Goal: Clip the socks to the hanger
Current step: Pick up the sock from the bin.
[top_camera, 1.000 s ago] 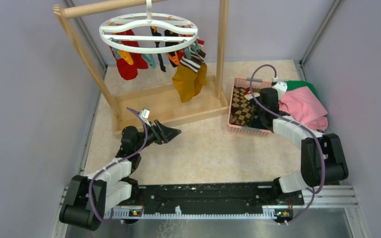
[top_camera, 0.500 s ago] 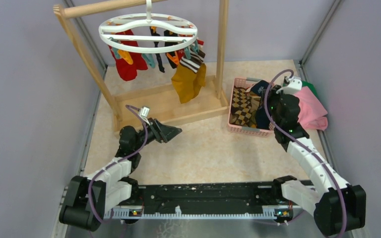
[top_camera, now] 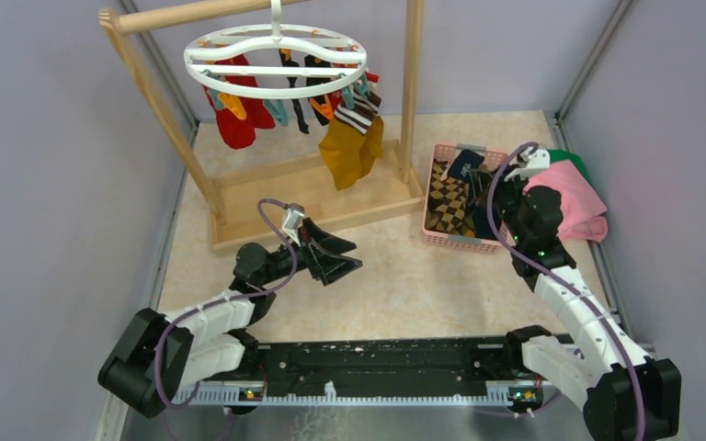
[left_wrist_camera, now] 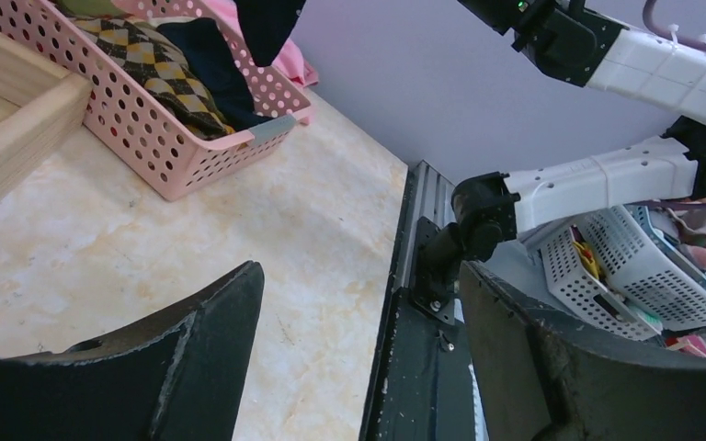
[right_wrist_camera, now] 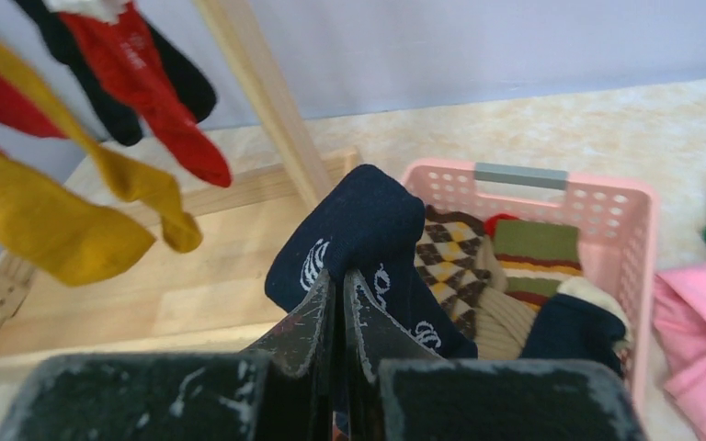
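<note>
Navy sock (right_wrist_camera: 368, 225), now above pink basket (right_wrist_camera: 599, 204)

You had one hanger (top_camera: 271, 93), one wooden rack (top_camera: 313, 197), one pink basket (left_wrist_camera: 161, 138), one pink cloth (top_camera: 570, 207), one green cloth (top_camera: 575, 163); socks (top_camera: 349, 147) overlapped, uncountable.

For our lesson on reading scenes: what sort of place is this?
Probably a robotics test bench staged as a laundry corner: two arms bolted at a walled table, a sock hanger on a wooden rack, a pink basket of socks.
</note>
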Robot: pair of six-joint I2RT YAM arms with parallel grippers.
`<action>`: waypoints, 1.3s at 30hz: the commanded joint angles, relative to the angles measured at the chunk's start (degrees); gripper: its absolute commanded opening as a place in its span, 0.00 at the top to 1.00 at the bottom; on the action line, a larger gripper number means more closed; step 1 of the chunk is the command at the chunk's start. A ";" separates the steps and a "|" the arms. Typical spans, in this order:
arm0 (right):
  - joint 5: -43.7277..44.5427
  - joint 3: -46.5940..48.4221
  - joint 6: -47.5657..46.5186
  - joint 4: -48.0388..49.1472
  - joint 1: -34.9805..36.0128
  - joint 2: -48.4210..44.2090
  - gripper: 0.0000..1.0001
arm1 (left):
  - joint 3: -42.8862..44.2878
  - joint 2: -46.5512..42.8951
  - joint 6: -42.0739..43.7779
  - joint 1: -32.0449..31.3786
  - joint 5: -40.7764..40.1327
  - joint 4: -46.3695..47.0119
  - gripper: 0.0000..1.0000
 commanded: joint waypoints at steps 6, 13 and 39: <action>-18.98 -3.00 0.11 15.46 3.92 0.53 1.00 | 3.75 10.77 -20.90 -2.71 -7.58 16.53 0.13; -16.41 -4.87 0.65 20.33 12.20 4.08 1.00 | 4.45 22.01 -42.76 -9.77 -18.88 30.40 0.08; -11.26 -9.01 2.32 30.44 23.73 7.31 1.00 | 12.84 31.14 -52.34 -15.56 -42.00 28.38 0.24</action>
